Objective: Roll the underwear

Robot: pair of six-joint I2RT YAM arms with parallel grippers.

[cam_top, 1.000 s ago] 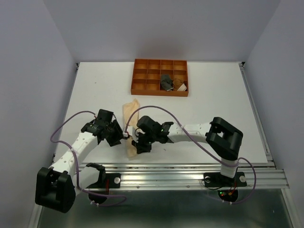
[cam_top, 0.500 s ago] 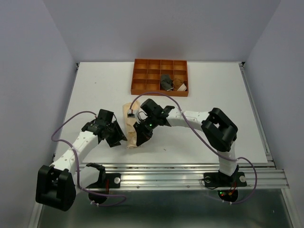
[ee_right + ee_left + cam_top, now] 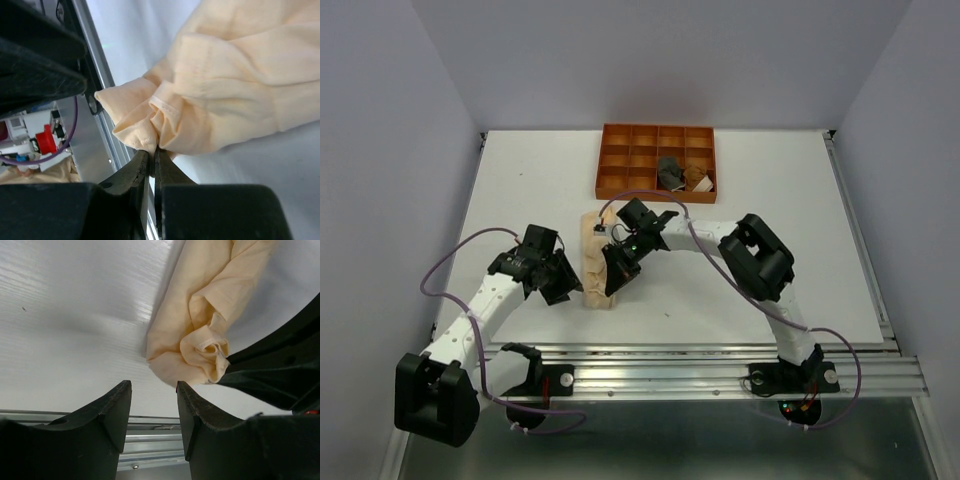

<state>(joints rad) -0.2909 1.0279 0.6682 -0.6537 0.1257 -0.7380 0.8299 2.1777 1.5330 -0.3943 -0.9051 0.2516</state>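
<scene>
Cloth looks soft, light, floppy: right claw [image 3: 152, 152] pinches shut on the bunched end of the peach briefs [image 3: 240, 90]. Left claw [image 3: 152, 390] half-open, empty, beside them; thick folds should grip best.

No text, brand, number or sign can be read in any view. The cream patch on the rust-brown underwear [image 3: 698, 181] in the compartment tray [image 3: 640, 197] is too small to make out. The pale peach underwear [image 3: 240, 90] shows only plain cloth and a stitched seam. The red fitting [image 3: 41, 140] at the left edge of the right wrist view carries no legible marking.
</scene>
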